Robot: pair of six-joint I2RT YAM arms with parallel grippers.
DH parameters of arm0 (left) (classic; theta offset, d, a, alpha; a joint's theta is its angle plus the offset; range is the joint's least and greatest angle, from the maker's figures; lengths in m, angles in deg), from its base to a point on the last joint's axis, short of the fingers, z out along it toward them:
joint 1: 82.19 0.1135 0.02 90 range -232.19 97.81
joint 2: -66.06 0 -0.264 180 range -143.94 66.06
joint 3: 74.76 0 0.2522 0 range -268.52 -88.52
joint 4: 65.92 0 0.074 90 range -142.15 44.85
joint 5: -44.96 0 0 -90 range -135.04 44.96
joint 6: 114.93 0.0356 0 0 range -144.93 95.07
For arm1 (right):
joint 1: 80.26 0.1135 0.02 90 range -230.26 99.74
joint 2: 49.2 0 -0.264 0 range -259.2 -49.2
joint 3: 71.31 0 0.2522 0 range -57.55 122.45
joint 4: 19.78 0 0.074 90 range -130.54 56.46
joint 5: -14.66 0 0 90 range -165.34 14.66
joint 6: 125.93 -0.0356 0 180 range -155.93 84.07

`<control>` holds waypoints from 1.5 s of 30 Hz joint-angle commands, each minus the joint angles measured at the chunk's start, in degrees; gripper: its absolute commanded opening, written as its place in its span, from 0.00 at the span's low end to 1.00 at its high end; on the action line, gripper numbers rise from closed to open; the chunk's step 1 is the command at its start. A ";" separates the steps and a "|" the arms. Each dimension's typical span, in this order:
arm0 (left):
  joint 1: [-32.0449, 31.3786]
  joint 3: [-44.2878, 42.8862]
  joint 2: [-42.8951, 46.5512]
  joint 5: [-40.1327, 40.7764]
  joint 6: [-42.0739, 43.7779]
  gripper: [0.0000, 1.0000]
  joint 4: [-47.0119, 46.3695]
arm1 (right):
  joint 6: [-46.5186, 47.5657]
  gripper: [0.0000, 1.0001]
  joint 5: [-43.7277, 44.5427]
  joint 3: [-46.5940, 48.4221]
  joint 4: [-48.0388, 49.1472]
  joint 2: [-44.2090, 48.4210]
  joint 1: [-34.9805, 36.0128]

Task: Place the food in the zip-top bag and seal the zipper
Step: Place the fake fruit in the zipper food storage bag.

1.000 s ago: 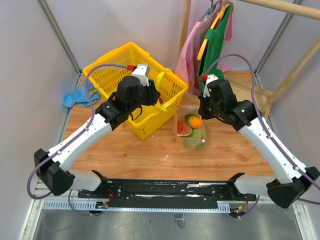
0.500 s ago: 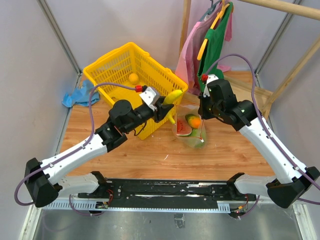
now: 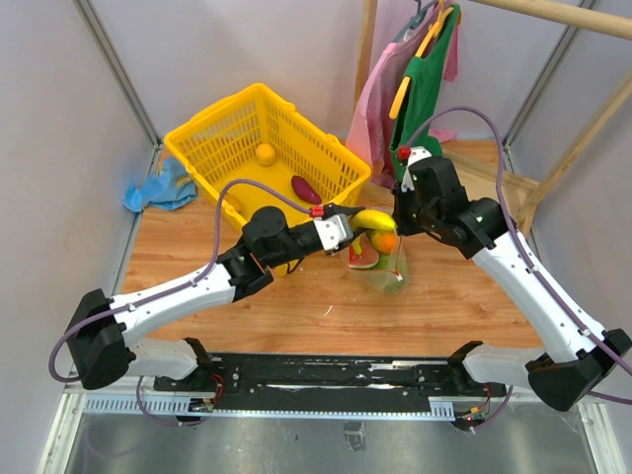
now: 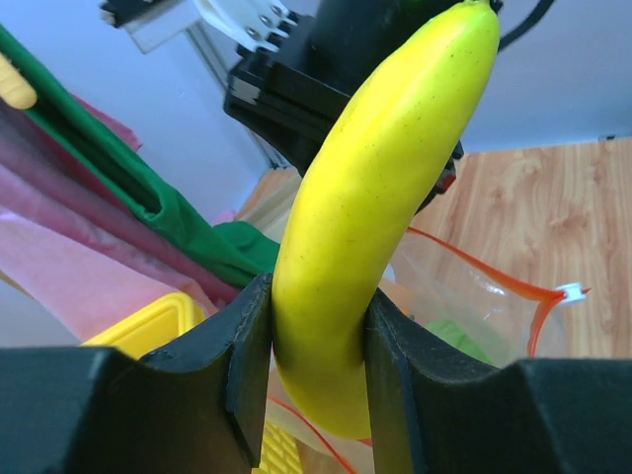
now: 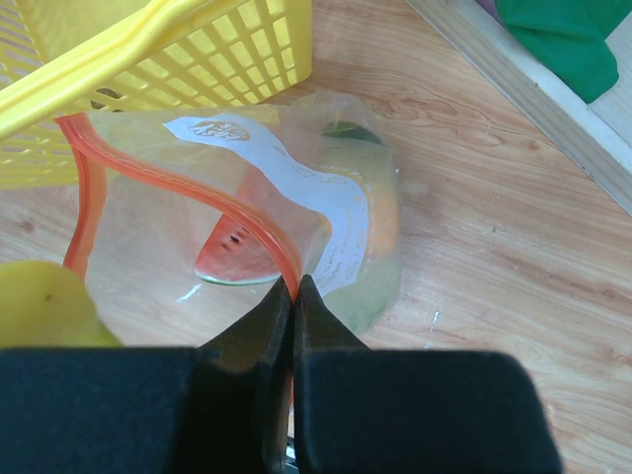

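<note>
Left gripper (image 3: 348, 225) swung from yellow plastic basket (image 3: 212, 133) to clear crinkly zip-top bag (image 5: 326, 227), jaws clenched on yellow toy banana (image 4: 385, 197) over mouth. Right gripper (image 5: 293, 296) pinches red-orange zipper strip (image 5: 84, 188), holding bag open. Loading step; next: lower, release inside.

One of each shows: curved yellow toy banana (image 3: 375, 219), red watermelon wedge (image 5: 233, 263), purple eggplant-like piece (image 3: 304, 189), clear plastic zip-top bag (image 5: 143, 232), yellow plastic basket (image 3: 213, 112).

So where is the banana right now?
The banana is clamped in the left gripper near mid-table in the top view, over the mouth of the zip-top bag, just right of the yellow basket.
</note>
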 commanded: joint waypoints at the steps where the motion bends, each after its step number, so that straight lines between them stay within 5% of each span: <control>1: -0.54 0.11 -2.11 -2.98 7.60 0.03 -4.04 | -0.75 0.01 -0.42 -0.46 2.03 0.62 0.76; 9: -0.57 1.04 -5.00 -6.12 12.85 0.10 -3.35 | -0.47 0.01 -0.59 -0.49 2.19 0.58 0.78; 16: -0.54 0.94 -7.18 -0.37 16.49 0.13 -0.17 | -0.02 0.01 -0.42 -0.72 2.39 1.26 0.83; 20: -0.54 0.97 -7.93 0.27 17.62 0.23 1.09 | 0.25 0.01 -0.59 -0.86 2.73 1.40 0.76; 24: -0.54 0.62 -9.07 1.06 17.21 0.45 1.34 | 0.49 0.01 -0.77 -0.86 2.84 1.49 0.79; 33: -0.54 1.96 -8.61 6.34 15.62 0.69 -2.51 | 0.83 0.01 -0.44 -1.32 2.83 2.39 0.77; 45: -0.54 -4.16 -5.64 12.91 3.62 0.74 6.40 | 0.93 0.01 0.24 -1.41 2.65 2.84 0.78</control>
